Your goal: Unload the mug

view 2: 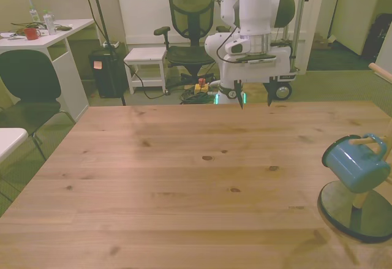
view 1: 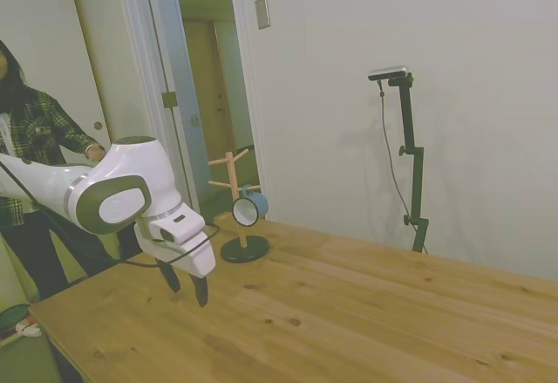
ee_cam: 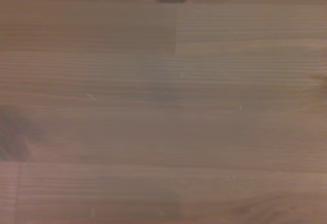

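The light-blue mug (view 1: 249, 208) (view 2: 356, 166) hangs by its handle on a peg of the wooden stand (view 1: 235, 193) (view 2: 373, 159), whose dark round base (view 2: 356, 211) rests on the table near the front view's right edge. My gripper (view 1: 187, 286) (view 2: 255, 99) hovers just above the table's far edge in the front view, well away from the mug. It is open, with nothing between its two dark fingers. The wrist view holds only blurred wooden boards (ee_cam: 163, 106).
The wooden table (view 2: 184, 177) spreads wide between the gripper and the stand. A person in a plaid shirt (view 1: 35, 139) stands beyond the table's end in the side view. Behind the table stand an office chair (view 2: 190, 18), a white desk (view 2: 49, 36) and a stool.
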Controlling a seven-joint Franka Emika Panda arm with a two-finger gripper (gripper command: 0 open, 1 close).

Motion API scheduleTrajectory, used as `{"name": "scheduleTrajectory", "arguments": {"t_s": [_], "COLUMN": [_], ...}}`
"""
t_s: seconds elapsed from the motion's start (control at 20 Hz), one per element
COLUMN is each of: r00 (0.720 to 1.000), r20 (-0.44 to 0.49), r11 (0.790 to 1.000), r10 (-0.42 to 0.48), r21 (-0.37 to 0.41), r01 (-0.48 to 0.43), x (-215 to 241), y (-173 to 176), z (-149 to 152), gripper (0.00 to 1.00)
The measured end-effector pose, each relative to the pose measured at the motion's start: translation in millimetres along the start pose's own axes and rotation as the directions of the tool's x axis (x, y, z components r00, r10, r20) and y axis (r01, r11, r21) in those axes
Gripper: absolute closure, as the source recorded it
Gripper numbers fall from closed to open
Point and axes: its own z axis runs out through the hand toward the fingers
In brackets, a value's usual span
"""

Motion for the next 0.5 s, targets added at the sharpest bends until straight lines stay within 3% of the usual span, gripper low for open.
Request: {"name": "scheduleTrajectory", "arguments": {"t_s": [0.25,0.5], "r00": [1.000,0.996], "r20": [-0.020,-0.083], "r11": [1.000,0.998], "r10": [-0.014,-0.016], "r21": [-0.002,0.051], "r01": [0.014,0.021], "x": [2,10], "y": [-1,-10], "z": [0,-5], "gripper": [0.00,0.00]}}
